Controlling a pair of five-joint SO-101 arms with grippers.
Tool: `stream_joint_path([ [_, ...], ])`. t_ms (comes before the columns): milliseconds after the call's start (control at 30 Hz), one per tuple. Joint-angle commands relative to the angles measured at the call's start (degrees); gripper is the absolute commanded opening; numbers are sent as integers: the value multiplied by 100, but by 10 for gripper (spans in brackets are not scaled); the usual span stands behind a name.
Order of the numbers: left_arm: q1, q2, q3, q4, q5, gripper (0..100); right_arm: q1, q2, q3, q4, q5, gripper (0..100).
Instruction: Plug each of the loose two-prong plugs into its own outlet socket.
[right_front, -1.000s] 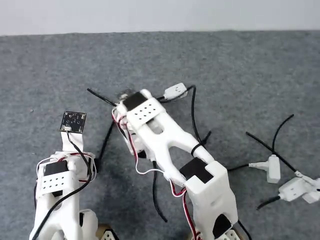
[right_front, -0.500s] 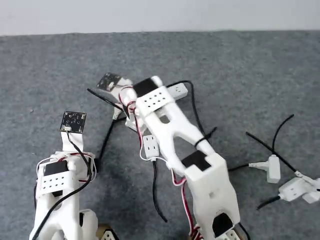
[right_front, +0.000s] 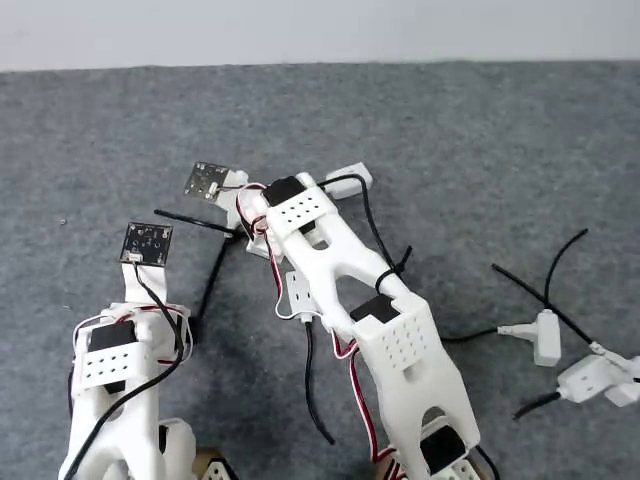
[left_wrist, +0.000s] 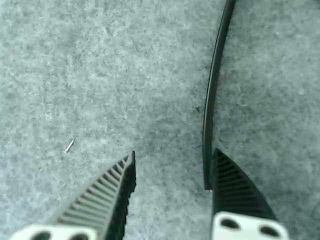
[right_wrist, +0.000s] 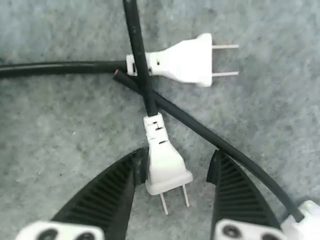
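Observation:
In the right wrist view my right gripper (right_wrist: 178, 156) is open just above the carpet. A white two-prong plug (right_wrist: 162, 167) lies between its fingers, untouched, prongs pointing back toward the wrist. A second white plug (right_wrist: 186, 60) lies beyond it with a black cord (right_wrist: 137, 45) crossing over. In the high view the right arm (right_front: 330, 260) stretches to mid-table, with a white socket (right_front: 300, 292) (right_front: 258, 246) beside it and a white cord end (right_front: 350, 178) beyond. White socket pieces (right_front: 592, 378) and another plug (right_front: 546, 336) lie far right. My left gripper (left_wrist: 173, 155) is open over bare carpet.
A thin black cord (left_wrist: 214, 95) ends right beside one finger of the left gripper. Loose black cords (right_front: 385, 225) loop around the right arm and trail toward the sockets (right_front: 520, 280). The grey carpet (right_front: 500, 140) is free at the back and far left.
The right arm's wrist has swung left and turned, with its camera now left of the arm. The black cords near it shifted, and a white socket beside the arm came into sight. The left arm stayed still.

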Motion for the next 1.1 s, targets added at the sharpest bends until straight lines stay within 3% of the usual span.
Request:
stream_joint_path([
  [0,-18,9,-224,53,-44,231,4,-207,-325,-136,97,204],
  [400,-18,9,-224,53,-44,231,66,268,-633,-180,571,199],
  [733,-18,9,-215,53,-44,231,48,585,-633,-13,1020,7],
  [833,-18,9,-215,53,-44,231,31,374,-633,365,712,7],
  [1067,-18,9,-215,53,-44,231,31,-549,-633,1235,-809,8],
])
